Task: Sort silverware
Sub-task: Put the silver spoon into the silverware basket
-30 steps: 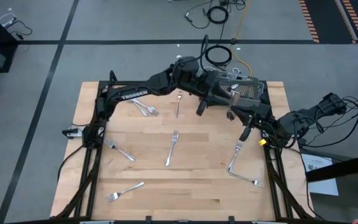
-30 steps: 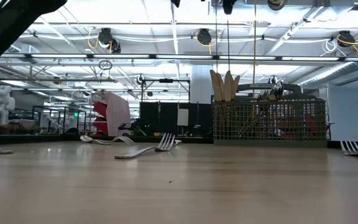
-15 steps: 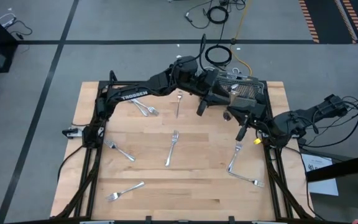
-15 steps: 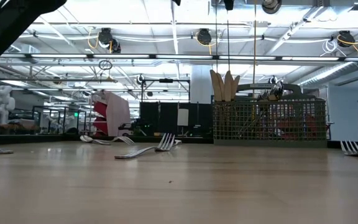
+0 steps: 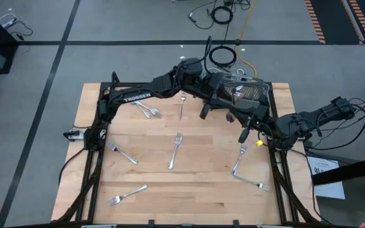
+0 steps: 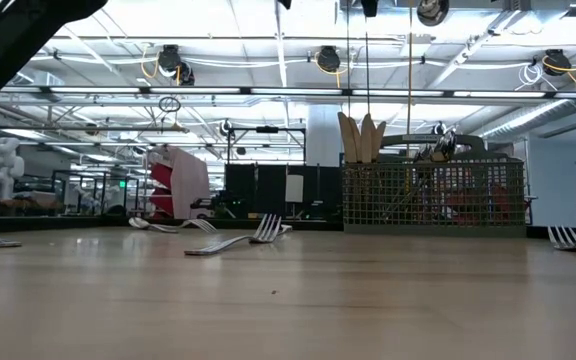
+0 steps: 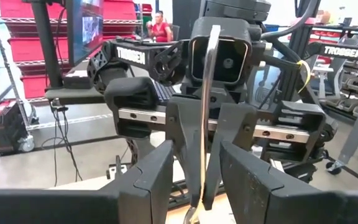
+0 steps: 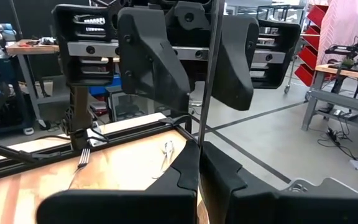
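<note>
Two claws nose to nose just beside the caddy (image 5: pixel 252 94); right claw (image 8: pixel 199 152) pinching a silver utensil (image 8: pixel 213 74), edged closer than a moment ago; left claw (image 7: pixel 196 152) spread astride it; handover seemingly near; loose forks (image 5: pixel 176 149) below, on the surface (image 5: pixel 201 190).

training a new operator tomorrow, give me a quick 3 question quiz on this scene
1. True or false: the right gripper is shut on a slim piece of silverware.
2. In the high view, the grey caddy sits at the table's: A) top right B) bottom left C) centre
3. Fill in: the left gripper has its fingers ____ on either side of that same piece.
Key: 1 true; 2 A; 3 open
</note>
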Controlling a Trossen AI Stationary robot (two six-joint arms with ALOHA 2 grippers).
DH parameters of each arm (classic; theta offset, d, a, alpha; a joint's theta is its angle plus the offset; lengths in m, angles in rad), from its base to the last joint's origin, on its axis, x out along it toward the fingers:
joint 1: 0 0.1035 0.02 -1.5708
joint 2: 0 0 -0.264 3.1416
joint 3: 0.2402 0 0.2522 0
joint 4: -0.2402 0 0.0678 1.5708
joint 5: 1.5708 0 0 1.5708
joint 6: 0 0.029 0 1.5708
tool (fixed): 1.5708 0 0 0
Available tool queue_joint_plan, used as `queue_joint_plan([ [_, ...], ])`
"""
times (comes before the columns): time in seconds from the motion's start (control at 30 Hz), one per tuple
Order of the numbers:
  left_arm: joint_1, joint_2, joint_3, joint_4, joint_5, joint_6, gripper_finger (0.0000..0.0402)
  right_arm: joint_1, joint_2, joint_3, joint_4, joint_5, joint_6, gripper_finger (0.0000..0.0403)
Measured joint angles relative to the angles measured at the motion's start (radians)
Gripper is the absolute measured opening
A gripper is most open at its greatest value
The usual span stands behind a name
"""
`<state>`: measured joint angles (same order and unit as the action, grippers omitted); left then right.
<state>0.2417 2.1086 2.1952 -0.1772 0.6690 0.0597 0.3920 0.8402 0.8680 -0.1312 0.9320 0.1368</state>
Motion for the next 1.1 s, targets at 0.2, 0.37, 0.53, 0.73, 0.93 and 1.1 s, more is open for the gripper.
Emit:
queue_joint_plan([
  [0.2, 0.0, 0.0, 0.0, 0.0, 0.0, -0.001, 0.0138, 0.0, 0.001, 0.0, 0.026, -0.028, 0.0, 0.0],
  [0.37, -0.011, 0.0, 0.0, 0.0, 0.003, -0.002, 0.0138, 0.0, 0.003, 0.0, 0.094, -0.045, -0.045, 0.0],
  [0.53, -0.022, 0.0, 0.0, 0.004, 0.003, -0.001, 0.0138, -0.005, 0.003, 0.0, 0.107, -0.046, -0.065, 0.0],
  [0.73, -0.022, 0.0, 0.0, 0.004, 0.003, 0.007, 0.009, -0.02, 0.003, 0.0, 0.106, -0.045, -0.056, 0.0],
  [0.93, -0.021, 0.0, 0.0, 0.004, 0.004, 0.032, 0.0013, -0.02, 0.004, 0.0, 0.103, -0.046, -0.058, 0.0],
  [1.1, -0.015, -0.001, 0.0, 0.004, -0.023, 0.068, 0.0008, -0.02, 0.003, 0.0, 0.104, -0.037, -0.113, 0.0013],
])
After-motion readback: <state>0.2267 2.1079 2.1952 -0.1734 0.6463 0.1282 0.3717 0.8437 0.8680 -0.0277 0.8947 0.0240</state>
